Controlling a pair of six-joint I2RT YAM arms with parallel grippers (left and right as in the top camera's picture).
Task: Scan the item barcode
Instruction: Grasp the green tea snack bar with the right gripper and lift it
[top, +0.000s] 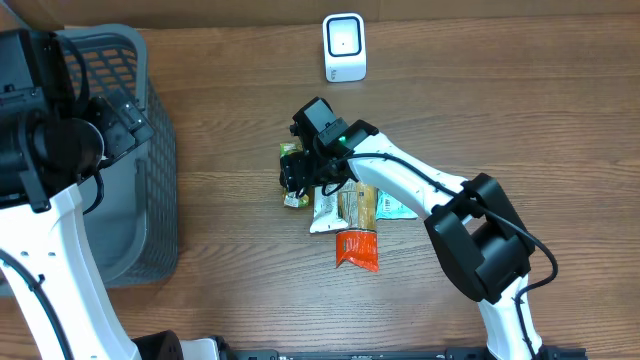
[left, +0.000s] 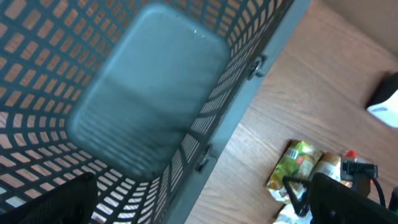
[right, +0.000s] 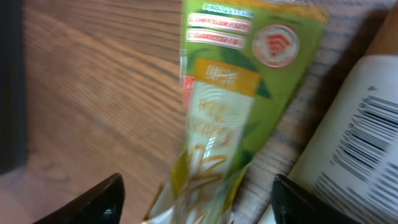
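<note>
A green snack packet (right: 224, 93) lies on the wooden table at the left edge of a small pile, also seen in the overhead view (top: 291, 153) and the left wrist view (left: 298, 163). My right gripper (right: 196, 202) is low over it, open, one finger on each side of the packet's lower end with a gap on both sides. From overhead the right gripper (top: 300, 178) covers most of that packet. A white barcode scanner (top: 345, 47) stands at the back of the table. My left gripper (left: 199, 205) is open and empty above the grey basket (left: 149, 99).
A white packet with a printed barcode (right: 360, 143) lies just right of the green one. An orange packet (top: 357, 248) and a teal one (top: 395, 208) are in the same pile. The grey basket (top: 160, 170) fills the left side of the table.
</note>
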